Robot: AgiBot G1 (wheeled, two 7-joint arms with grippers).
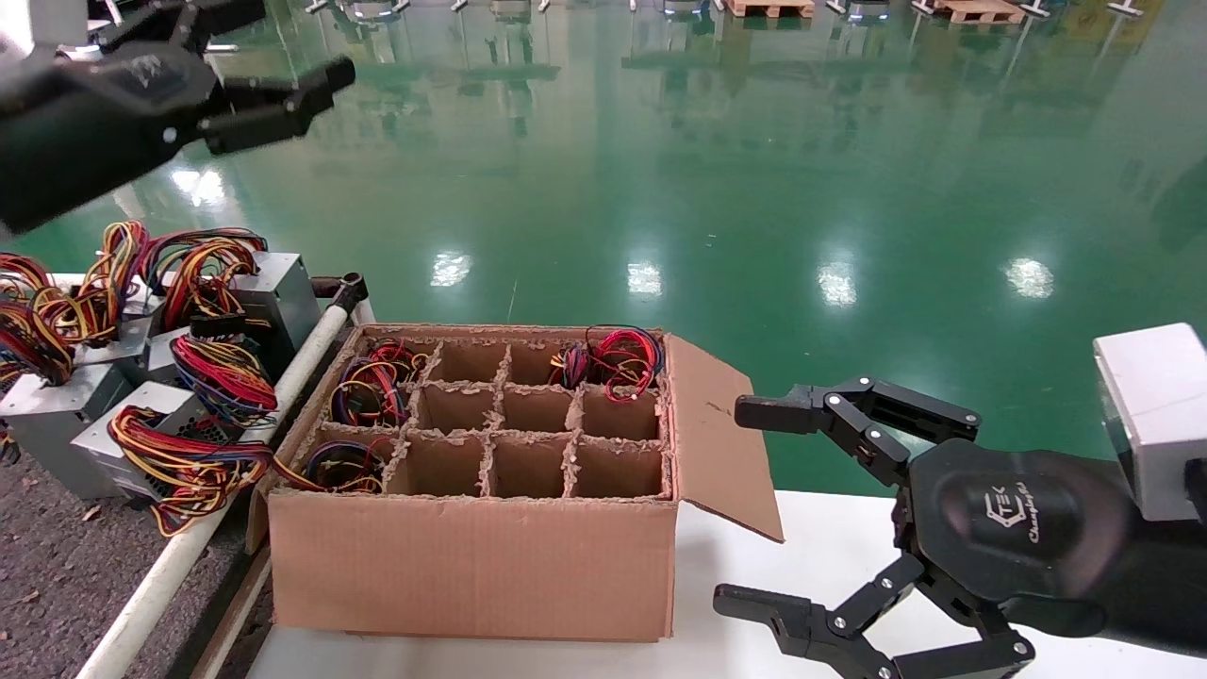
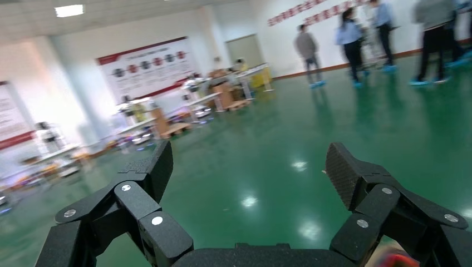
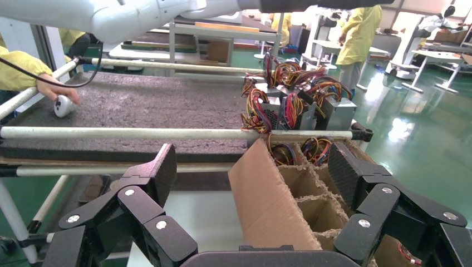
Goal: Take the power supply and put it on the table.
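Observation:
Several power supplies (image 1: 275, 294), grey metal boxes with red, yellow and black wire loops, stand on the dark grey speckled table (image 1: 47, 575) at the left. They also show in the right wrist view as power supplies (image 3: 303, 105) on the table (image 3: 139, 103). Four cells of the cardboard box (image 1: 471, 561) hold wire bundles (image 1: 615, 361); the bodies under them are hidden. My left gripper (image 1: 288, 52) is raised high above the table's far end, open and empty (image 2: 250, 167). Over the white tabletop, right of the box, my right gripper (image 1: 740, 505) is open and empty (image 3: 253, 172).
A white tube rail (image 1: 189, 542) runs between the table and the box. The box's right flap (image 1: 721, 443) sticks out toward my right gripper. Across the table a person's hand (image 3: 53, 89) rests on a small white object. Green floor lies beyond.

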